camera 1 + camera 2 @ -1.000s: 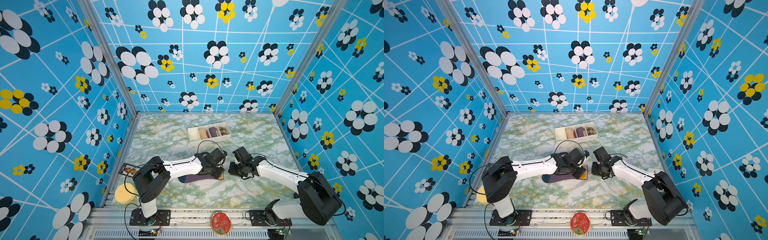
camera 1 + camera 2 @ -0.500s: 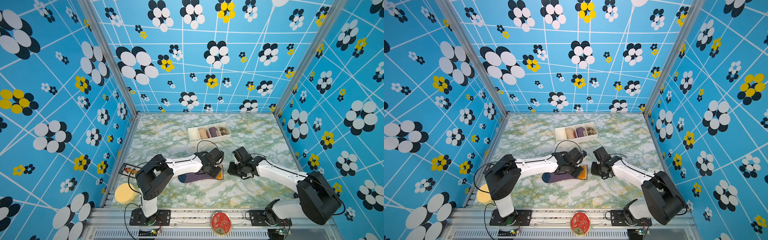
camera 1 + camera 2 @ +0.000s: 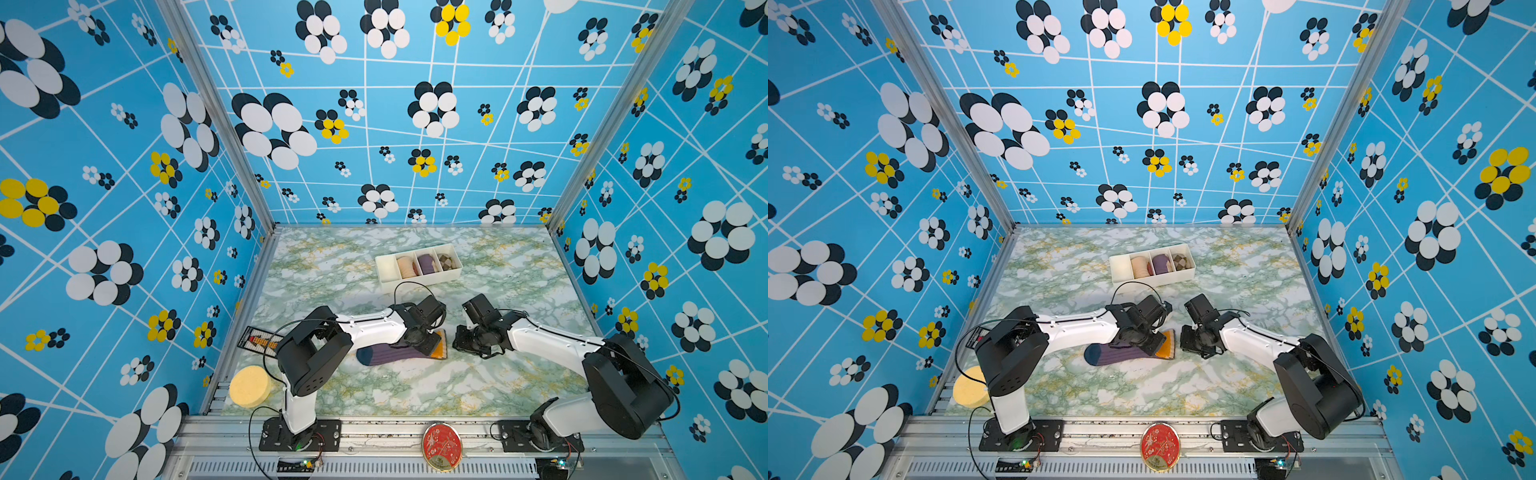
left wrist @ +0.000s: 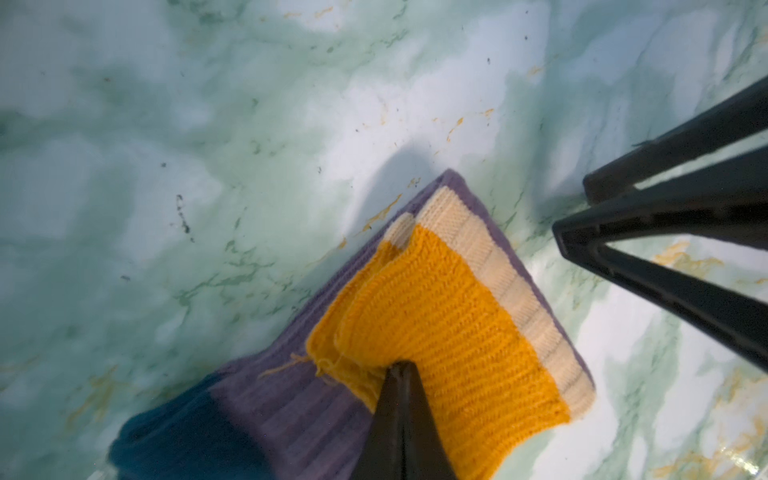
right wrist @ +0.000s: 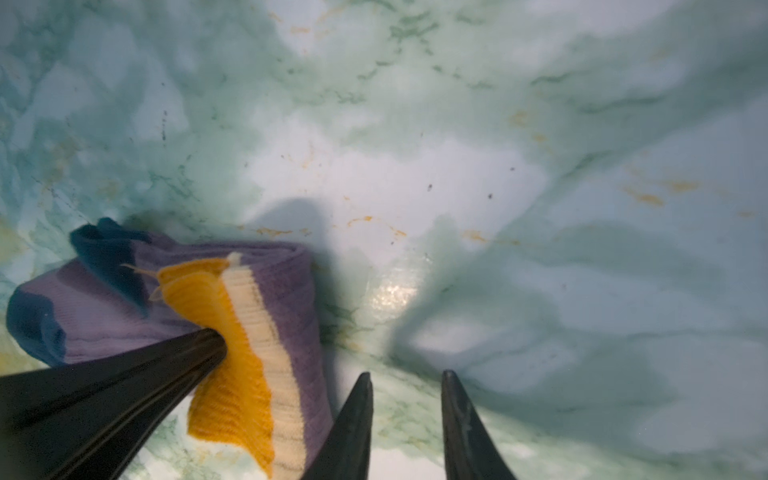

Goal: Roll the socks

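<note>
The socks [image 3: 390,353] [image 3: 1121,353] lie flat on the marble table: purple ribbed, teal toe to the left, orange and cream cuff to the right. My left gripper [image 3: 432,345] [image 3: 1156,345] [image 4: 399,368] is shut, and the orange cuff [image 4: 436,316] puckers up around its tip. The right wrist view shows that same gripper [image 5: 216,343] pinching the cuff [image 5: 232,374]. My right gripper [image 3: 461,343] [image 3: 1187,343] [image 5: 406,374] stands partly open just past the cuff end, low over bare table with nothing between its fingers. It also shows in the left wrist view [image 4: 571,210].
A white divided tray [image 3: 386,268] at the back holds a peach roll [image 3: 406,266], a purple roll [image 3: 427,263] and a brown checked roll [image 3: 446,261]. A yellow sponge [image 3: 249,386] and a black card [image 3: 259,341] lie at the left edge. A red tin [image 3: 442,446] sits on the front rail.
The left arm's elbow has swung slightly right while its gripper stays shut at the cuff. The right gripper has barely moved.
</note>
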Robot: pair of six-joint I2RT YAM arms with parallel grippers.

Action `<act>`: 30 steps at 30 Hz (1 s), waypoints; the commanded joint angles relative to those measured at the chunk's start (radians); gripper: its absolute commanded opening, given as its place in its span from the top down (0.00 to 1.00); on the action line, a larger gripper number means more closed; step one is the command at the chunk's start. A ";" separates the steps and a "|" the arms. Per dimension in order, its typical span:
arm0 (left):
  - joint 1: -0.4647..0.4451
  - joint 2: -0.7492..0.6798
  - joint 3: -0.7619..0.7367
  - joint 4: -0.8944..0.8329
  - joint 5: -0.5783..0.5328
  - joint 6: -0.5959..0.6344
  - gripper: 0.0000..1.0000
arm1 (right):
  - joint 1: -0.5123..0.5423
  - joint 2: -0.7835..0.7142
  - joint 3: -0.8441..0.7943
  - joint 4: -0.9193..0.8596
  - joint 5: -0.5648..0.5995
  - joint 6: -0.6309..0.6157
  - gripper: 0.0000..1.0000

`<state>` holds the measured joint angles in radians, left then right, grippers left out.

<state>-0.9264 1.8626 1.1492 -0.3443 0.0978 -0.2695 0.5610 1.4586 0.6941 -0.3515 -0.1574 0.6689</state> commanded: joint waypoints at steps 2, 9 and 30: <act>0.017 0.018 -0.014 -0.017 0.013 0.000 0.98 | -0.004 0.026 -0.008 0.022 -0.028 0.001 0.70; 0.027 0.019 -0.026 -0.004 0.033 -0.004 0.97 | 0.004 0.065 -0.004 0.063 -0.064 0.006 0.70; 0.056 -0.001 -0.069 0.018 0.062 -0.015 0.98 | 0.016 0.036 -0.037 0.194 -0.151 0.031 0.72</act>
<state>-0.8825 1.8591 1.1175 -0.2913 0.1696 -0.2775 0.5690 1.5154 0.6785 -0.1680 -0.2817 0.6865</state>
